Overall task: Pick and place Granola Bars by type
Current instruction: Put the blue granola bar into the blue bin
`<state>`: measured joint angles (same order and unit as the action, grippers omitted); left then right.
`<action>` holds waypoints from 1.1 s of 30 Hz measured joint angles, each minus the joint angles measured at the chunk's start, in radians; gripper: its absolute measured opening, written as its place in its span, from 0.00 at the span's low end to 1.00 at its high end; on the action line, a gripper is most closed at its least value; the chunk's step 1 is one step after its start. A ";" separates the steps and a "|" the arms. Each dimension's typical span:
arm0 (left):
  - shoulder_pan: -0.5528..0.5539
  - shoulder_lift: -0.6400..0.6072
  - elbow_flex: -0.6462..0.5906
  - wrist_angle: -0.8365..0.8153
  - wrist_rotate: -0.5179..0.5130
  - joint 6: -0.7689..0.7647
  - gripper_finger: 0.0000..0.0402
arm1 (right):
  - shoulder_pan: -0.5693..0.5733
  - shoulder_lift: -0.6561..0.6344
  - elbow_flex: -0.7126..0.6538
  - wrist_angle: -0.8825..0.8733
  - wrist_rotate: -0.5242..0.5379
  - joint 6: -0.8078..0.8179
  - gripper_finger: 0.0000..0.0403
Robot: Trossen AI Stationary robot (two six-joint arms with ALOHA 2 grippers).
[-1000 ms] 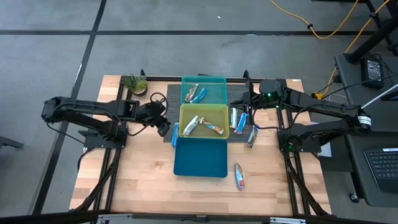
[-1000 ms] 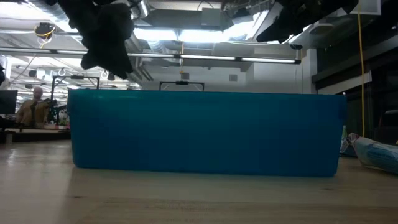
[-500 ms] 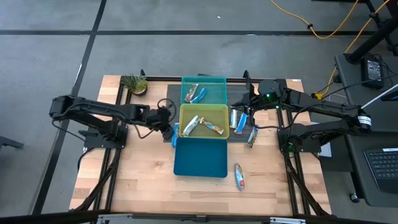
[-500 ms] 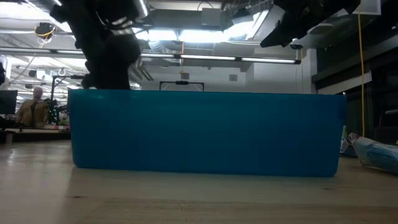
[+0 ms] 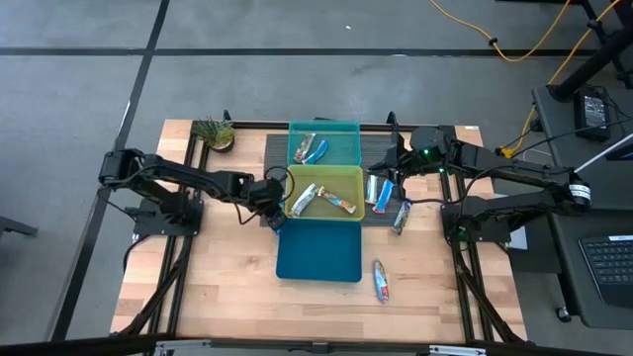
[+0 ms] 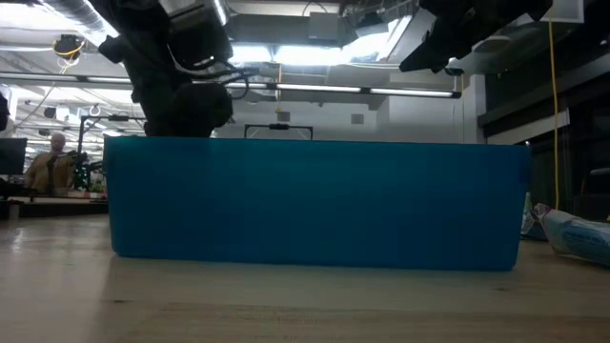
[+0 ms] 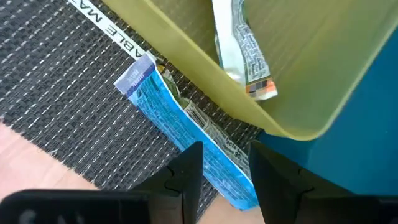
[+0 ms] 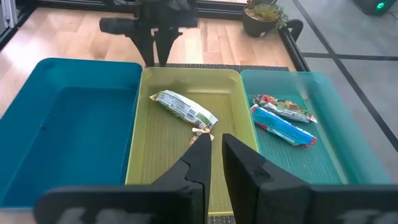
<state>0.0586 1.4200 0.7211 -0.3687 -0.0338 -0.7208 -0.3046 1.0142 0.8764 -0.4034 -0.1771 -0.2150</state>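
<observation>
Granola Bars: blue one (image 7: 186, 134) sits w/ its side against the yellow-green bin (image 5: 323, 175), so left tool (image 7: 221, 165) straddles it, fingers apart; right tool (image 8: 216, 149) narrow, empty.

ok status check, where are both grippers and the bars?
Left gripper open, straddling blue bar on the mat beside yellow-green bin. Right gripper above that bin, nothing held. Bin wall crowds the bar.

Only a fragment of black lettering, "ABLE MA", could be read, printed along the edge of the dark woven mat (image 7: 74, 106).
</observation>
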 joint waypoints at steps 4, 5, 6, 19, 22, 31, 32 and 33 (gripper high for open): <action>0.000 0.033 0.000 0.009 -0.001 0.000 0.30 | 0.000 0.000 0.000 -0.001 -0.001 0.000 0.11; 0.001 0.043 0.000 0.010 -0.004 0.000 0.30 | 0.000 0.000 0.000 -0.002 -0.001 -0.001 0.11; 0.002 0.052 0.000 0.009 -0.006 0.001 0.30 | 0.000 0.000 0.000 -0.002 -0.001 -0.001 0.11; 0.002 0.105 0.000 0.064 -0.009 0.001 0.28 | 0.000 0.000 0.000 -0.005 -0.009 -0.003 0.11; 0.002 0.105 0.000 0.055 -0.003 -0.009 0.21 | 0.000 0.000 0.000 -0.005 -0.010 -0.003 0.11; 0.002 0.102 0.000 0.050 0.003 -0.036 0.01 | 0.000 0.000 0.000 -0.005 -0.010 -0.003 0.11; 0.002 0.098 0.000 0.049 0.003 -0.037 0.01 | 0.000 0.000 0.000 -0.005 -0.010 -0.003 0.11; 0.002 0.093 0.000 0.049 0.003 -0.037 0.00 | 0.000 0.000 0.000 -0.006 -0.010 -0.003 0.11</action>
<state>0.0608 1.5129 0.7212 -0.3197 -0.0311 -0.7580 -0.3042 1.0142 0.8764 -0.4090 -0.1867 -0.2176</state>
